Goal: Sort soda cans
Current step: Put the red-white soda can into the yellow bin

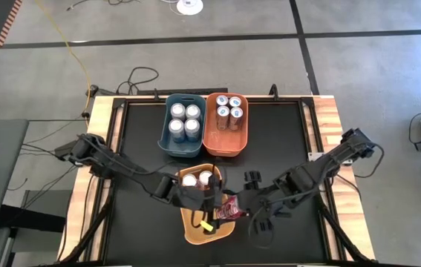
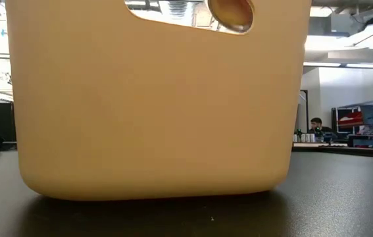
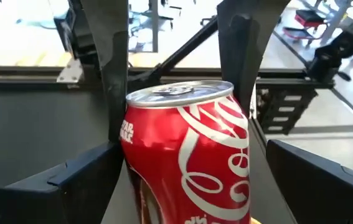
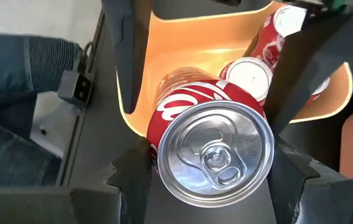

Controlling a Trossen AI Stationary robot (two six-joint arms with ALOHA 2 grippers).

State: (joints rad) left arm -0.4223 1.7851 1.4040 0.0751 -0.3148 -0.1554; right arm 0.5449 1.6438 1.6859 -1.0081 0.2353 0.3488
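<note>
Right wrist view: right tool (image 4: 210, 165) clamps red can (image 4: 210, 146), fingers part-open.

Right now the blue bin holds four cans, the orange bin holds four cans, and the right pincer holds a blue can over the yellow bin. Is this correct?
Not fully. The can in the right pincer is red, not blue, as the right wrist view shows. The blue bin, orange bin and yellow bin are as stated.

Four blue cans (image 1: 184, 119) upright in blue bin, four white (image 1: 229, 108) in orange, red (image 4: 213, 149) in yellow
</note>
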